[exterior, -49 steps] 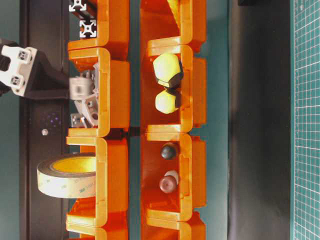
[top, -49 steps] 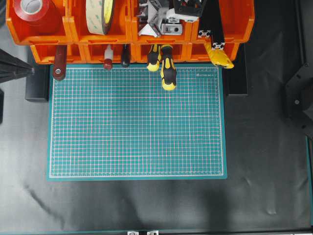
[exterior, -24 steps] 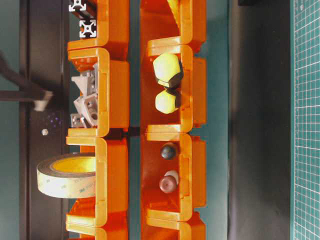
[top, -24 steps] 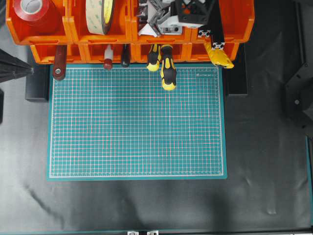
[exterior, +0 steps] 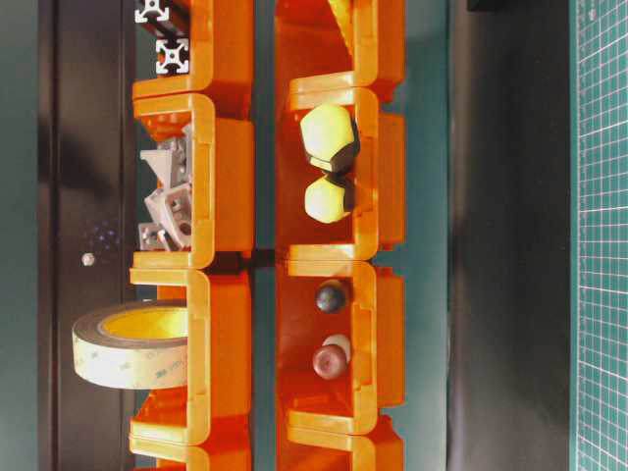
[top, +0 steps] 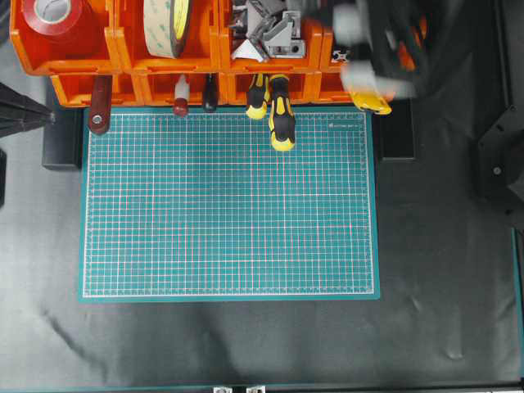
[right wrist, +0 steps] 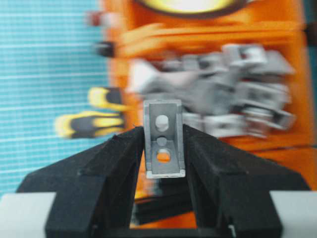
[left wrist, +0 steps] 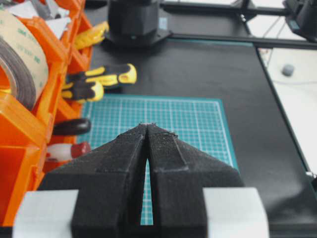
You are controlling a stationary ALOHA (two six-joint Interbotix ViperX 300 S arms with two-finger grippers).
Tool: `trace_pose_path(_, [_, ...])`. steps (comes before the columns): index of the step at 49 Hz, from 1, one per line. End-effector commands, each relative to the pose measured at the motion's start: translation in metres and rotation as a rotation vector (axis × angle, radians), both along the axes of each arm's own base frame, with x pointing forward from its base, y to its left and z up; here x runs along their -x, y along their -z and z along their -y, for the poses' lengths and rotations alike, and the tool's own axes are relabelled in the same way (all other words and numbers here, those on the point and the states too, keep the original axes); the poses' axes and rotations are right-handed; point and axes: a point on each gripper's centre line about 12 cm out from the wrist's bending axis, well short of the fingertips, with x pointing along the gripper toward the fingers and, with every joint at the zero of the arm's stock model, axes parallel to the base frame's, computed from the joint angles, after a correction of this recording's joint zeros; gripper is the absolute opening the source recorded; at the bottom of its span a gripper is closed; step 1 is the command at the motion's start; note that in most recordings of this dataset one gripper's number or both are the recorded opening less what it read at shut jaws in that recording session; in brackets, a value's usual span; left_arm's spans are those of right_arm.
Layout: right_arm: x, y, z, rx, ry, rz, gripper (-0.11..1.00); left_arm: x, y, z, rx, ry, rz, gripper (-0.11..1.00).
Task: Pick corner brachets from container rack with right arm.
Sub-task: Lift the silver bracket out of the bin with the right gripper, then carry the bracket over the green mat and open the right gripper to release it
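The container rack (top: 82,64) of orange bins runs along the far edge of the table. Several silver corner brachets (top: 266,29) lie in its upper third bin, and also show in the table-level view (exterior: 167,196). My right arm (top: 385,41) is motion-blurred above the rack's right end. In the right wrist view my right gripper (right wrist: 163,130) is shut on one corner brachet (right wrist: 163,144), held upright between the jaws above the blurred bin. My left gripper (left wrist: 148,126) is shut and empty, parked at the table's left edge (top: 24,115).
Black-and-yellow screwdrivers (top: 281,115) stick out of the lower bins over the green grid mat (top: 229,205). Tape rolls (top: 168,24) fill the upper left bins. A yellow tool (top: 368,97) hangs from the lower right bin.
My right gripper has lifted out of the bracket bin with one bracket and swung to the right. It has left the table-level view. The left arm has not moved.
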Motion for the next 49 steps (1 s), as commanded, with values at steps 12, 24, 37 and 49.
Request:
trace_pose_path(12, [0.028, 0.044, -0.065, -0.130, -0.094, 0.208, 0.24, 0.004, -0.007, -0.001, -0.001, -0.003, 0.017, 0.00])
trace_pose_path(24, [0.024, 0.117, -0.083, -0.251, -0.112, 0.314, 0.24, 0.005, -0.008, 0.000, -0.001, 0.002, 0.022, 0.00])
trace_pose_path(37, [0.004, 0.161, -0.091, -0.265, -0.132, 0.291, 0.24, 0.006, -0.009, 0.000, -0.002, 0.002, 0.028, 0.00])
trace_pose_path(49, [-0.025, 0.221, -0.100, -0.244, -0.136, 0.169, 0.24, 0.008, -0.008, 0.000, -0.002, 0.002, 0.029, 0.00])
